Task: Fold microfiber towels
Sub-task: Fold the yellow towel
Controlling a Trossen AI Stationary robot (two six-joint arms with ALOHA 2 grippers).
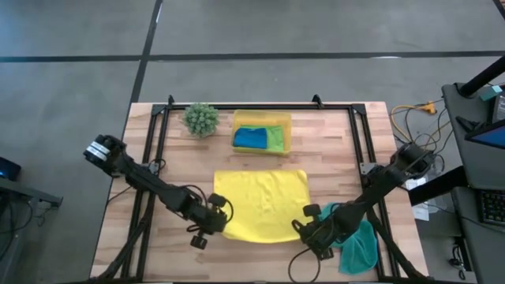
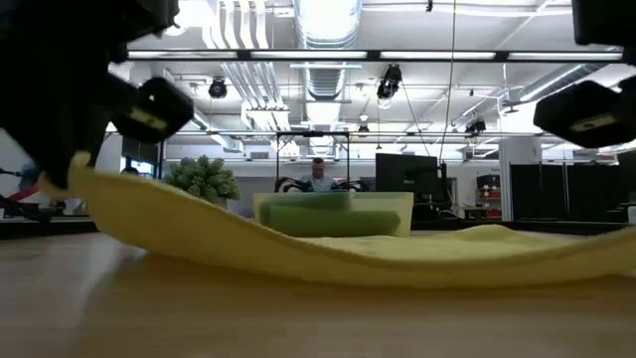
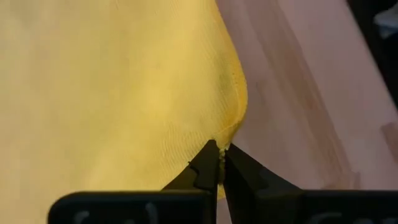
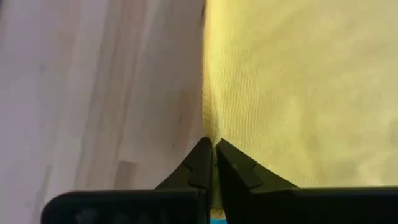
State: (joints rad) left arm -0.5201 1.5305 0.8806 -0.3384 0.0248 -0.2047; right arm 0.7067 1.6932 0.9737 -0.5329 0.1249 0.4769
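From above, the yellow towel (image 1: 261, 203) lies spread flat on the wooden table (image 1: 150, 189), its long axis running from one gripper across to the other. The left gripper (image 1: 211, 222) is pinched shut on the towel's near corner on its side; the right gripper (image 1: 312, 229) is clamped on the opposite near corner. A teal towel (image 1: 359, 246) sits crumpled just behind the right jaws. Well beyond both jaws, the yellow tray (image 1: 286, 126) holds the blue towel (image 1: 249, 137) and the lime green towel (image 1: 275, 138), with the spiky plant (image 1: 201, 118) beside it.

At table height, the yellow towel (image 2: 328, 251) rises toward one gripped corner.

Each wrist camera shows the fingers (image 3: 214, 171) (image 4: 208, 165) closed tight on the towel's edge.
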